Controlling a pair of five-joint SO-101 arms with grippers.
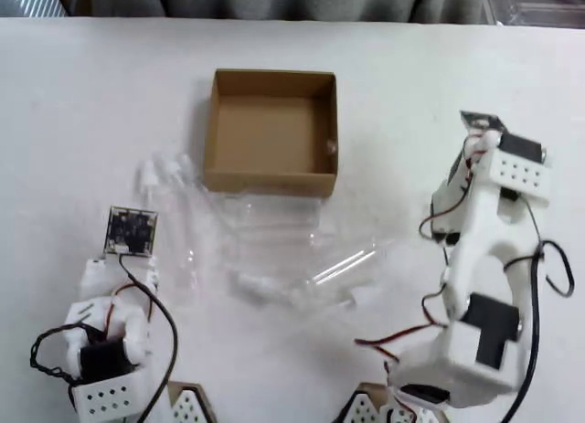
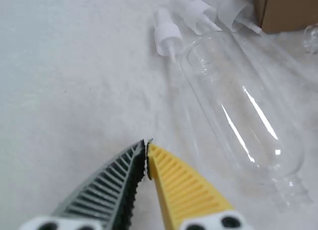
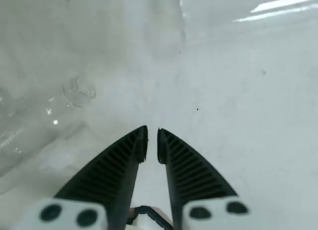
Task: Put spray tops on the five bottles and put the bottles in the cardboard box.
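Observation:
The open cardboard box (image 1: 274,131) stands at the middle back of the table with nothing inside; its corner (image 2: 288,9) shows in the left wrist view. Several clear bottles (image 1: 274,236) lie on their sides in front of it. White spray tops (image 1: 157,173) lie left of the box. My left gripper (image 2: 147,143) is shut on nothing, just above the table short of one lying bottle (image 2: 238,111) and three spray tops (image 2: 198,16). My right gripper (image 3: 151,135) is slightly open with nothing in it, over bare table beside a clear bottle (image 3: 30,125).
The left arm (image 1: 110,322) sits at the front left, the right arm (image 1: 484,259) at the right, bent high over the table. More loose spray tops (image 1: 260,286) lie among the bottles. A white tabletop (image 1: 73,103) spreads around the box.

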